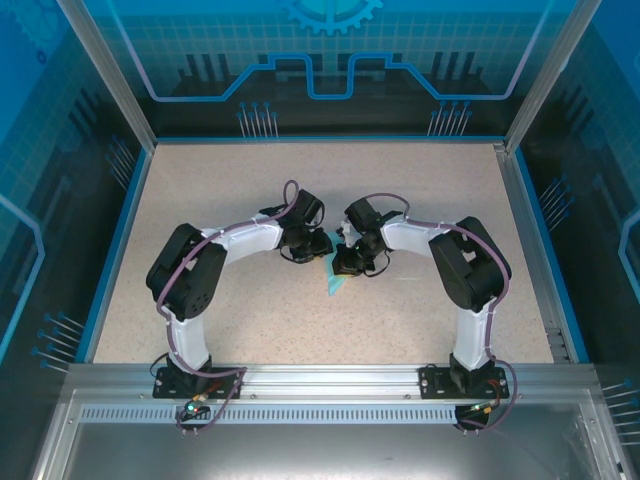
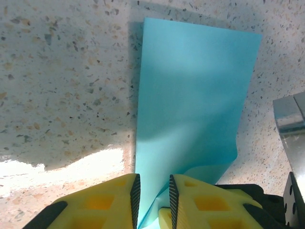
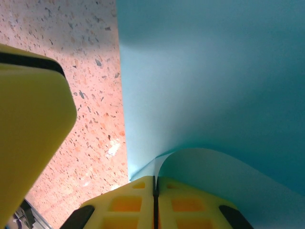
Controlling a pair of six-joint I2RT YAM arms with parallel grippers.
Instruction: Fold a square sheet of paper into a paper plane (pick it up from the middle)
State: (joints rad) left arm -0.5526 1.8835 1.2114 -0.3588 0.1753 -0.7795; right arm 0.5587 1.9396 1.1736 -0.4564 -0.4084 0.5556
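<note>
Right claw clamps square sheet of paper (image 2: 190, 95), left claw (image 2: 153, 186) part open around it; long axis ahead of left.

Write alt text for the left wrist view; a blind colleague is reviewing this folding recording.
A cyan sheet of paper stretches away over a speckled table, its near end curling up between the yellow jaws of the left gripper, which are still part open. A grey metal part pokes in at the right edge.
</note>
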